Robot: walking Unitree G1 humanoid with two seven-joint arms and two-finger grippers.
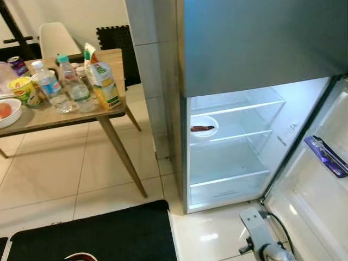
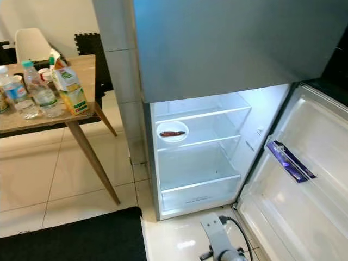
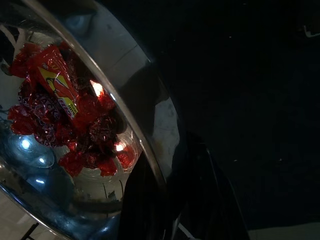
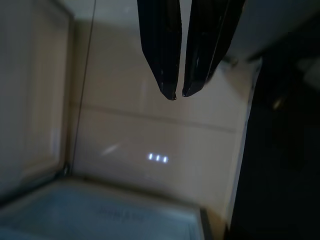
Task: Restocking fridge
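Note:
My left gripper (image 3: 172, 167) is shut on the rim of a shiny metal bowl (image 3: 125, 112) that holds several red-wrapped sweets (image 3: 75, 120). The fridge (image 1: 234, 147) stands open ahead, lit inside. On its middle glass shelf sits a white plate (image 1: 204, 126) with a dark red strip of food on it. The lower shelves are bare. My right arm (image 1: 260, 235) hangs low in front of the fridge. Its gripper (image 4: 178, 94) is shut on nothing and points down at the tiled floor by the fridge's base.
The fridge door (image 1: 315, 185) swings out to the right, with a purple packet (image 1: 325, 156) in its rack. A wooden table (image 1: 51, 117) to the left carries water bottles (image 1: 51, 87), a juice carton (image 1: 103, 84), cups and a bowl. A black mat (image 1: 98, 236) lies on the floor.

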